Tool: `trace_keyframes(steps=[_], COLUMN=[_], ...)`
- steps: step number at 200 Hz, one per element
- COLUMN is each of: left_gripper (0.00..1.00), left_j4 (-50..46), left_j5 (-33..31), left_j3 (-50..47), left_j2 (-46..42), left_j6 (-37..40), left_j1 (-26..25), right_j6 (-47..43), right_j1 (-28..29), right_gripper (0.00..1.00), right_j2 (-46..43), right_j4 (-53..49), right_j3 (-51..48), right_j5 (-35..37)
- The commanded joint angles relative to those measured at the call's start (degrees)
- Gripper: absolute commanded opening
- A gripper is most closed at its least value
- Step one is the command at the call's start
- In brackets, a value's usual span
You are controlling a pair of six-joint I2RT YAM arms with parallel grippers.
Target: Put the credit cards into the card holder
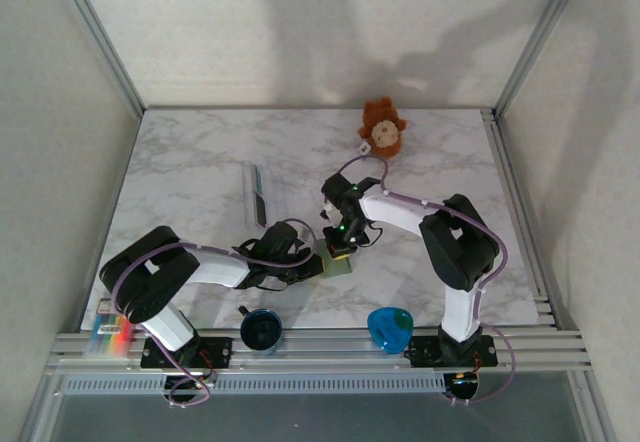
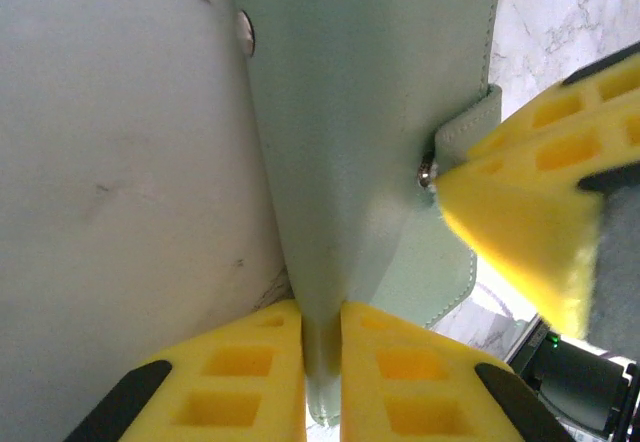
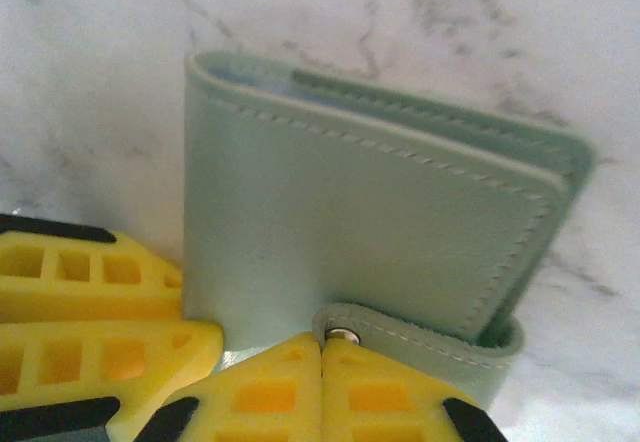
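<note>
Lower centre of frame: flat grey-green folding card holder (image 1: 338,266), edge clenched by the left end effector (image 2: 322,340), snap tab (image 3: 425,340) touched by the right end effector (image 3: 320,382).

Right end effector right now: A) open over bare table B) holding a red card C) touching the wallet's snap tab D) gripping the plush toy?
C: in the right wrist view, the right end effector has its closed fingers against the snap tab of the card holder.
</note>
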Motion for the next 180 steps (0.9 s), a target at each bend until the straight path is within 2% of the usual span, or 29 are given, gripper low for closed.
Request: trace_keyframes(steps=[1, 20, 55, 94, 133, 150, 161, 169, 174, 177, 180], left_gripper=[0.14, 0.15, 0.16, 0.17, 0.32, 0.36, 0.45, 0.6, 0.67, 0.85, 0.95], left_j4=[-0.62, -2.93, -13.97, -23.08, -36.51, -40.93, -42.45, -43.39, -43.8, -44.11, -44.31], left_j5=[-1.36, -1.53, -3.38, -6.19, -10.86, -12.48, -14.12, -15.51, -16.31, -16.71, -17.07], left_j3=[-0.53, -0.71, 2.13, 3.22, 9.68, 13.1, 14.54, 15.29, 15.75, 16.01, 16.4], left_j2=[-3.7, -8.22, -17.2, -30.04, -37.67, -38.1, -38.49, -38.85, -39.07, -39.12, -39.16], left_j6=[1.06, 2.21, 5.97, 7.95, 13.9, 15.95, 17.01, 17.39, 17.61, 17.77, 17.96], left_j1=[1.2, 1.34, 2.75, 7.77, 13.13, 15.23, 16.23, 16.96, 17.37, 17.63, 17.83], right_j6=[-0.24, 0.41, 1.38, 4.62, 7.7, 8.72, 9.16, 9.28, 9.43, 9.47, 9.48], right_j1=[3.31, 3.34, 3.31, 3.3, 3.36, 3.41, 3.37, 3.37, 3.32, 3.37, 3.4], right_gripper=[0.0, 0.0, 0.0, 0.0, 0.16, 0.28, 0.32, 0.34, 0.36, 0.37, 0.37], right_j2=[8.29, 9.88, 12.69, 6.69, -2.07, -5.95, -8.77, -10.93, -12.41, -13.41, -14.32], right_j4=[-3.96, -4.56, -5.43, -1.44, 3.01, 4.15, 4.83, 4.85, 4.64, 4.52, 4.43], right_j3=[-4.19, -3.59, -2.74, -4.1, -2.67, -1.83, -1.48, -1.01, -0.69, -0.47, -0.34], right_j5=[-3.67, -3.5, -2.2, -5.6, -7.86, -7.07, -6.11, -4.89, -3.66, -2.97, -2.15])
